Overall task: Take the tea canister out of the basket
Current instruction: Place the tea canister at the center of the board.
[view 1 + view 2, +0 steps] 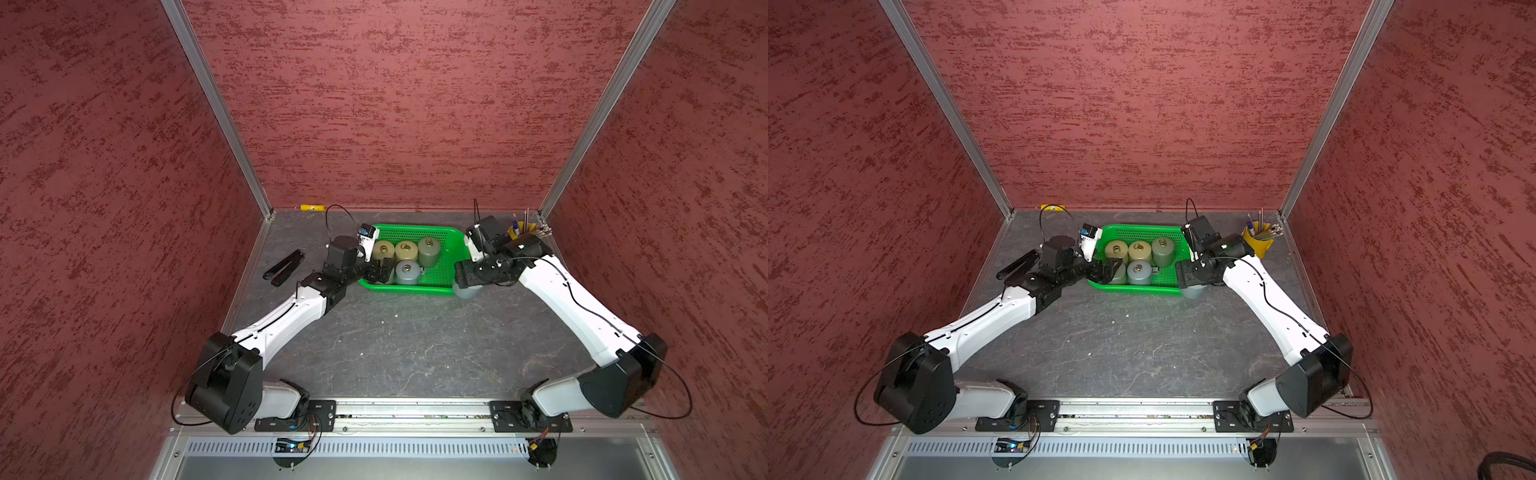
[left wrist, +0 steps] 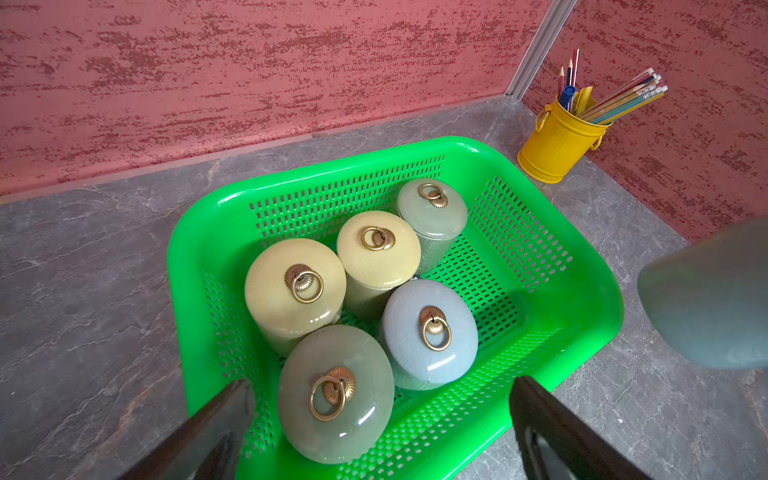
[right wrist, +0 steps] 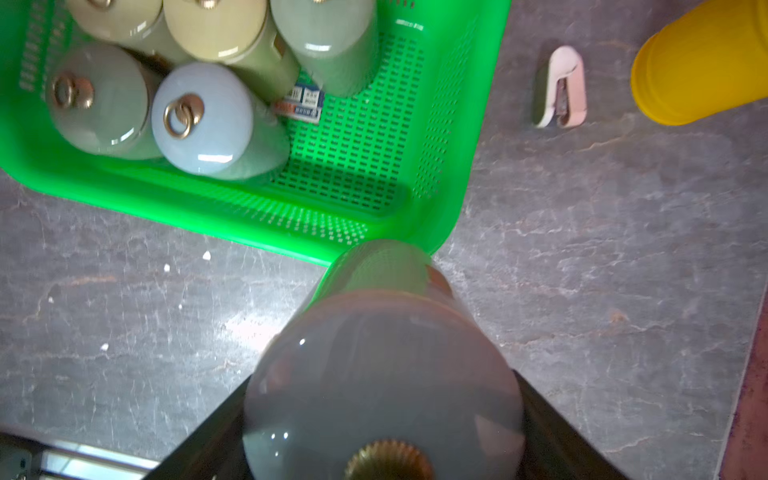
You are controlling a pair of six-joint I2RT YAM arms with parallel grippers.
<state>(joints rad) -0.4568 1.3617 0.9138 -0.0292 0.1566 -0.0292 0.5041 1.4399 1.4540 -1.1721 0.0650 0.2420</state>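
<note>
Red textured walls close the grey stone-patterned tabletop (image 1: 395, 353) on three sides, and its whole near half lies bare between the two arms. At far left a black folded tool (image 1: 282, 266) lies near the left wall, well apart from the basket (image 1: 411, 289), which sits at rear centre with a strip of table between it and the back wall. Five canisters (image 1: 1139, 251) crowd the basket's left part. The left gripper (image 1: 381, 271) hangs over the near-left corner with jaws spread wide, its fingers (image 2: 232, 415) flanking the nearest, olive one (image 2: 336, 392) without touching it. The basket's right part is bare mesh with a sticker (image 3: 303, 102). Just outside the near-right corner the right gripper (image 3: 382, 407) clamps the grey-blue tea canister (image 3: 382, 374) by its lid; whether its base touches the table I cannot tell. Farther right lie a white clip (image 3: 561, 87) and, in the corner, the yellow pencil bucket (image 1: 1258, 243).
</note>
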